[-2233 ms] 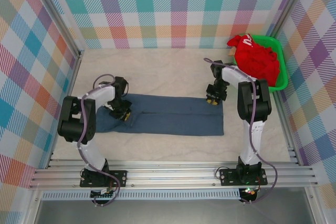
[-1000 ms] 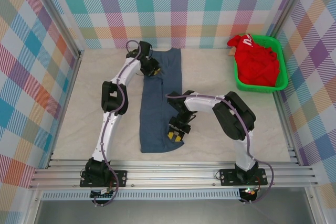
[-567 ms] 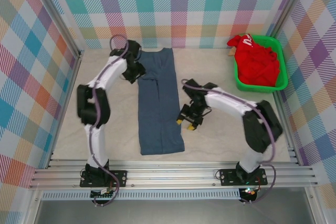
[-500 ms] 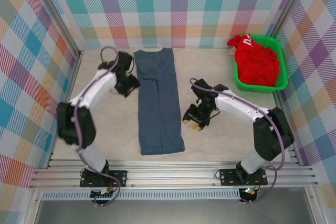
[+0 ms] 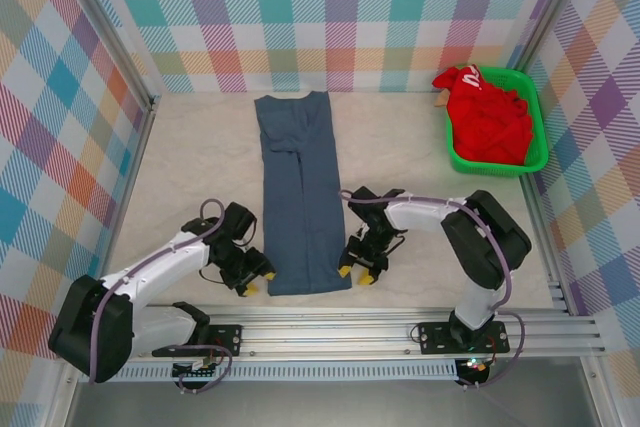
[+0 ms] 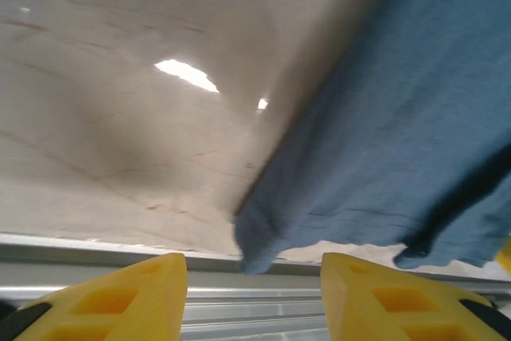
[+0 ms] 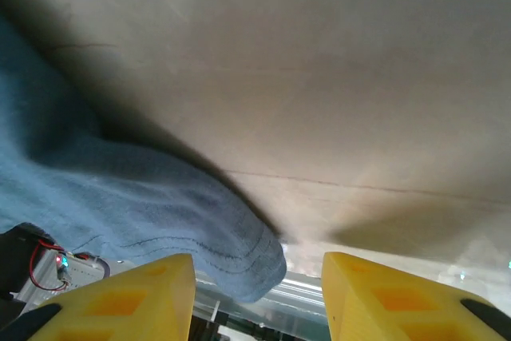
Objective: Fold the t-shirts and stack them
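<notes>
Down at the near end of the pale table [image 5: 440, 197], the dusty slate-blue cloth t-shirt [image 5: 298, 187] lies folded into a long narrow strip, running from the chequered back wall [image 5: 340, 27] toward the silver aluminium rail [image 5: 330, 332]. The left gripper [image 5: 245, 274] sits just beside the strip's near left corner and the right gripper [image 5: 358, 269] just beside its near right one. On each wrist camera the yellow fingers [image 6: 120, 293] stand apart with nothing between them, a cloth corner lying just ahead of the tips.

To my eye the shirt is light, limp and layered, so it should sag and drag rather than hold a shape. The hemmed near corners look the sensible place to pinch, taking every layer at once. The wrist pictures are blurred, so I cannot say how many layers sit there.

Room is tight at the near hem, with the rail close behind it. Bare table lies open on both sides of the strip. The bright red t-shirt [image 5: 488, 112] is bunched in the green plastic basket [image 5: 538, 152] at the far right corner, close behind the right arm's elbow
</notes>
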